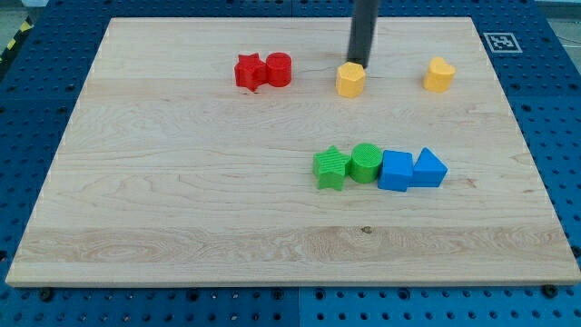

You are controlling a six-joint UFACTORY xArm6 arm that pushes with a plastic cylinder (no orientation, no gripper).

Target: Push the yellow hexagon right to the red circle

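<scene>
The yellow hexagon lies on the wooden board near the view's top, right of centre. The red circle lies to its left, touching a red star. My tip stands right at the hexagon's upper right edge, touching it or nearly so. A gap of bare board separates the hexagon from the red circle.
Another yellow block lies further right near the top. A row of a green star, a green circle, a blue cube and a blue triangle lies right of the board's middle. An ArUco marker sits beyond the board's top right corner.
</scene>
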